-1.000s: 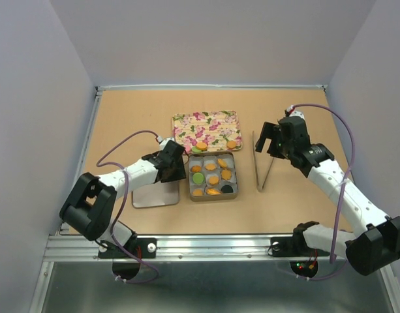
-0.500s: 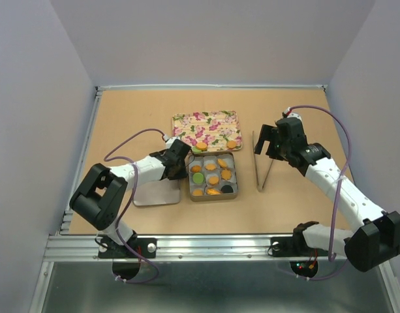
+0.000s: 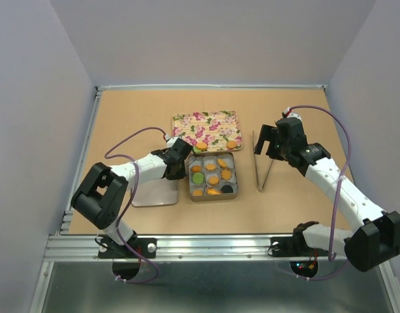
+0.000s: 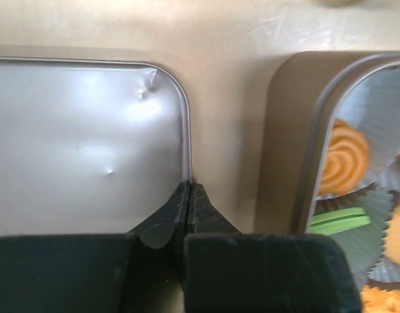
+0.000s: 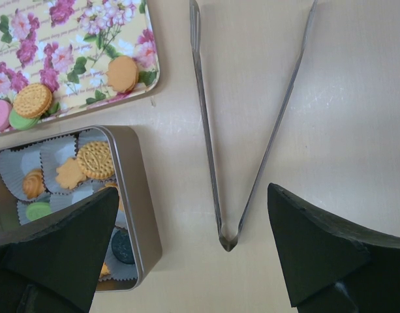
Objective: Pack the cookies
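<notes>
Tan table (image 3: 134,111) bearing floral tray (image 3: 206,122), open tin (image 3: 237,176), plain silver lid (image 3: 157,195) and metal tongs (image 5: 227,242)

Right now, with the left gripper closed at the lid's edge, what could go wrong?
The left gripper is shut right at the thin rim of the silver lid; when it lifts, any hold may slip.
The tin lies close beside it; a swinging lid could knock it.
Some cookies lie on the floral tray; closing now would leave them out.
</notes>
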### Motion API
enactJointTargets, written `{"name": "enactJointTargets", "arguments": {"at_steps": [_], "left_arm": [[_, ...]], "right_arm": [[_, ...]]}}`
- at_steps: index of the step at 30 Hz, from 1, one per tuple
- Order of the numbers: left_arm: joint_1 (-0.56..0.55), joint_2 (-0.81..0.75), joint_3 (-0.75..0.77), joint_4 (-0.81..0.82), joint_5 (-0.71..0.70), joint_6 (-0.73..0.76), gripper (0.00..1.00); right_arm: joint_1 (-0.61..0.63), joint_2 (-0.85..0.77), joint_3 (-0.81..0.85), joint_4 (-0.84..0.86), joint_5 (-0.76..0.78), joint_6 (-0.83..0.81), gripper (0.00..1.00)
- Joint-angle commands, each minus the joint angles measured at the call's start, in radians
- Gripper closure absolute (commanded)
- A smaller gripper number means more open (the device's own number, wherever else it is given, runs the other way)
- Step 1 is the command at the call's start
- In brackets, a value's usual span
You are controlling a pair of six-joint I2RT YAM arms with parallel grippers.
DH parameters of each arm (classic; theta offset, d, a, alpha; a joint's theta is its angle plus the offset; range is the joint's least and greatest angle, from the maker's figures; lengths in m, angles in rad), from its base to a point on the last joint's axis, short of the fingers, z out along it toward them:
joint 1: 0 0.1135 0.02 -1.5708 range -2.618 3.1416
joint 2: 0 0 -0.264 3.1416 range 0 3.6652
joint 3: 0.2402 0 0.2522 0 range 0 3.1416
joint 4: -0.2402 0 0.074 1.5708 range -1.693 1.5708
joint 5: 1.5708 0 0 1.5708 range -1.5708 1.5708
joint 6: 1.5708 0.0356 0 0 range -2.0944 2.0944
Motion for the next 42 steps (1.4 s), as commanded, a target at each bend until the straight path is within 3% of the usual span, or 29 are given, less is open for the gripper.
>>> {"name": "enactJointTargets", "arguments": {"at_steps": [1, 8, 14, 15, 19, 20, 22, 25, 26, 27, 28, 29, 31, 32, 33, 35, 39, 42], "left_arm": [[0.001, -0.128, 0.075, -0.184, -0.096, 0.049, 1.00], [0.034, -0.279, 0.349, -0.333, -0.092, 0.161, 1.00], [0.042, -0.287, 0.734, -0.437, -0.067, 0.236, 1.00], [0.042, -0.285, 0.820, -0.425, -0.050, 0.242, 1.00], [0.071, -0.311, 0.929, -0.267, 0.106, 0.267, 1.00], [0.095, -0.323, 0.938, -0.229, 0.182, 0.267, 1.00], [0.142, -0.337, 0.951, -0.111, 0.293, 0.241, 1.00], [0.272, -0.366, 0.904, 0.099, 0.575, 0.122, 1.00], [0.330, -0.379, 0.868, 0.218, 0.711, 0.084, 1.00], [0.330, -0.382, 0.868, 0.220, 0.770, 0.034, 1.00], [0.373, -0.386, 0.821, 0.359, 0.825, -0.011, 1.00], [0.393, -0.391, 0.795, 0.438, 0.926, -0.125, 1.00], [0.441, -0.388, 0.706, 0.708, 1.012, -0.257, 1.00], [0.445, -0.382, 0.672, 0.821, 1.086, -0.421, 1.00], [0.453, -0.370, 0.620, 1.006, 1.102, -0.484, 1.00], [0.452, -0.351, 0.586, 1.159, 1.131, -0.650, 1.00], [0.452, -0.282, 0.497, 1.660, 1.123, -0.943, 1.00], [0.452, -0.235, 0.465, 1.846, 1.085, -1.081, 1.00]], "right_arm": [[-0.007, -0.026, 0.008, 0.010, 0.005, -0.016, 0.00], [-0.007, -0.031, 0.126, 0.019, -0.125, -0.036, 0.00], [-0.007, 0.026, 0.267, 0.066, -0.257, -0.034, 0.00], [-0.006, 0.046, 0.276, 0.086, -0.300, -0.036, 0.00], [-0.007, 0.087, 0.308, 0.249, -0.563, 0.036, 0.00], [-0.010, 0.099, 0.305, 0.355, -0.663, 0.065, 0.00], [-0.025, 0.115, 0.276, 0.553, -0.763, 0.177, 0.00], [-0.076, 0.139, 0.212, 0.805, -0.906, 0.388, 0.00], [-0.120, 0.162, 0.124, 1.063, -0.976, 0.579, 0.00], [-0.121, 0.181, 0.080, 1.217, -1.002, 0.692, 0.00], [-0.152, 0.211, 0.037, 1.376, -1.018, 0.796, 0.00], [-0.160, 0.243, 0.010, 1.661, -1.023, 0.894, 0.00], [-0.164, 0.389, -0.017, 1.917, -1.024, 1.155, 0.00], [-0.162, 0.446, -0.008, 2.176, -1.017, 1.239, 0.00], [-0.160, 0.587, 0.030, 2.325, -0.998, 1.426, 0.00], [-0.150, 0.661, 0.086, 2.395, -1.019, 1.487, 0.00], [-0.110, 0.707, 0.189, 2.395, -1.061, 1.424, 0.00], [-0.101, 0.732, 0.239, 2.395, -1.014, 1.446, 0.00]]}}
